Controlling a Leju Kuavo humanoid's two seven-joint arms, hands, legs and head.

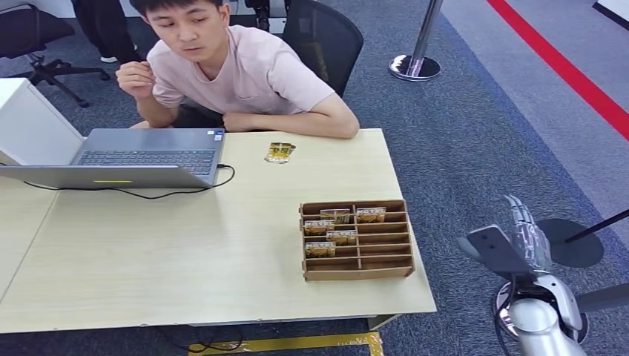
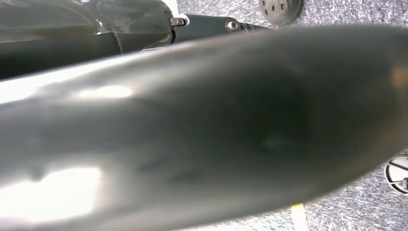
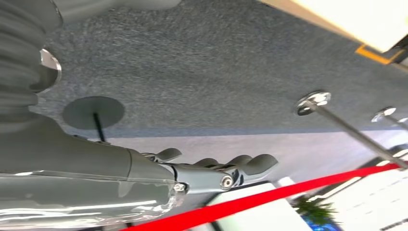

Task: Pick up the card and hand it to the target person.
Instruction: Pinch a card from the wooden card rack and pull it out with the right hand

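A brown slotted card rack (image 1: 357,239) stands near the table's right front edge, with several yellow-green cards (image 1: 331,228) upright in its slots. One loose card (image 1: 280,152) lies flat at the far side, just in front of the seated person (image 1: 237,70) in a pink shirt who leans on the table. My right hand (image 1: 525,231) hangs off the table's right side over the carpet, fingers stretched out and holding nothing; the right wrist view shows those fingers (image 3: 226,168) extended above the floor.
An open grey laptop (image 1: 122,157) with a black cable sits on the table's left part. A stanchion base (image 1: 415,67) with a post stands behind the table, another flat base (image 1: 567,241) beside my right hand. Red floor line at far right.
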